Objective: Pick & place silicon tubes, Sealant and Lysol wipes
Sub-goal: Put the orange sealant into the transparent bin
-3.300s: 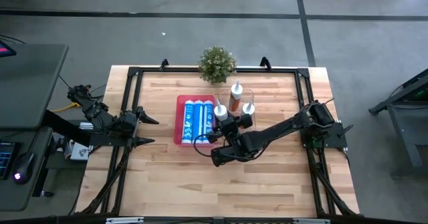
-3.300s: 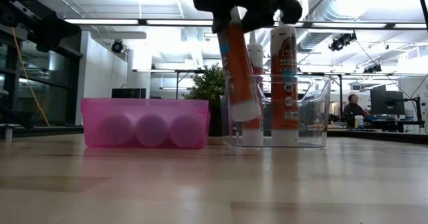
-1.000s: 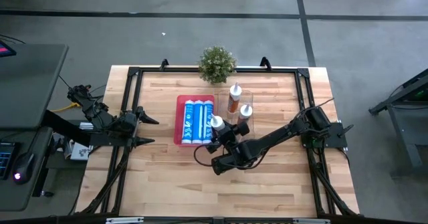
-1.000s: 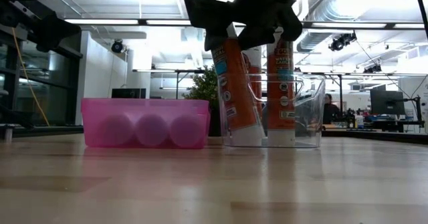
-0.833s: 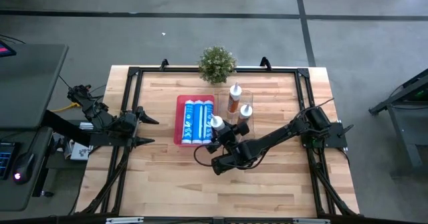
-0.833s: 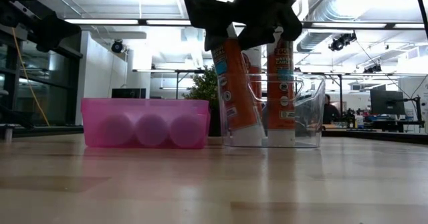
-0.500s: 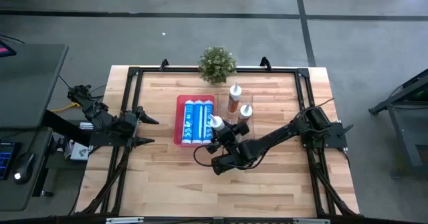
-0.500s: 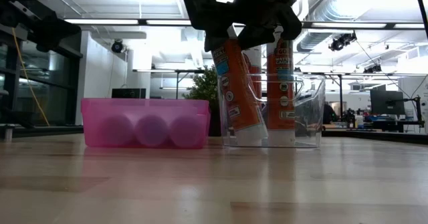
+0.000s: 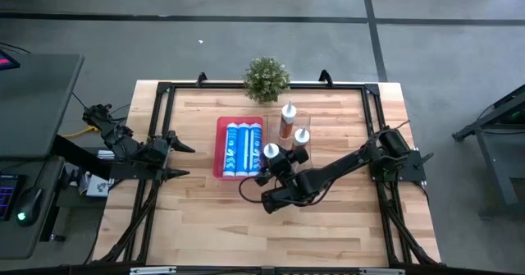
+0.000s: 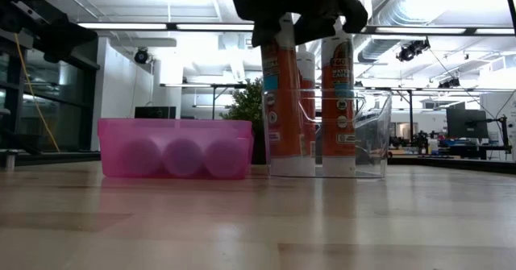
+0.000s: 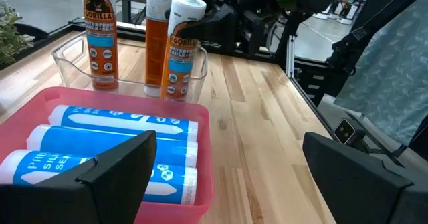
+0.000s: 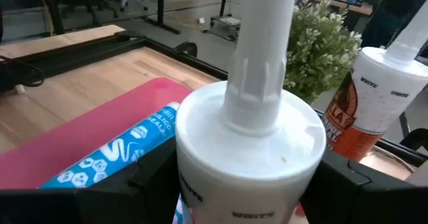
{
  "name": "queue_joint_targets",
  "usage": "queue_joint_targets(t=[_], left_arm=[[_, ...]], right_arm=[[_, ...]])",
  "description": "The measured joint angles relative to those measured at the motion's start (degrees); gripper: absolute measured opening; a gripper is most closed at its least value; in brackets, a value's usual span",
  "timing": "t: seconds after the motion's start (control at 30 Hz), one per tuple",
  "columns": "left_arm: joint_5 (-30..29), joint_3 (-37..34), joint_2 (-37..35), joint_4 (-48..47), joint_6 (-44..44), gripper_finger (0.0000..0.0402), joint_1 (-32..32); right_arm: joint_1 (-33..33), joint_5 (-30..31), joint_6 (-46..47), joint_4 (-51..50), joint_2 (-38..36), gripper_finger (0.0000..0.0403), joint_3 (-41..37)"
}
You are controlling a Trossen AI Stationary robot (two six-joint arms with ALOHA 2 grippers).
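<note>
Three blue-and-white silicon tubes lie side by side in a pink tray. Right of the tray stands a clear bin with two orange sealant tubes upright in it. A third sealant tube stands at the bin's near-left corner, with my right gripper loosened around it. My left gripper waits open by the table's left edge, its fingers apart and nothing between them. The Lysol wipes are out of view. My right gripper's two loosened fingers stand either side of the sealant tube's white upper end, just under the nozzle. The fingers come nearly level from the table's near-right side. The tube stands upright, its base down in the bin, level with the other tubes' bases.
A small potted plant stands at the table's far edge, behind the bin. A black frame runs around the tabletop. Bare wood lies on the near half of the table.
The held sealant tube leaned with its base toward the table's right. Its top has gone a little right and it now stands upright in the bin. My right gripper has opened a little and let go of the tube.
</note>
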Motion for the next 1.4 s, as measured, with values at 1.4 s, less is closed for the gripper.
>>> queue_joint_targets(t=[1.4], left_arm=[[-0.01,0.00,-0.01,0.00,0.00,0.0370,0.00]], right_arm=[[-0.02,2.53,-3.04,0.39,-2.33,0.0243,0.20]])
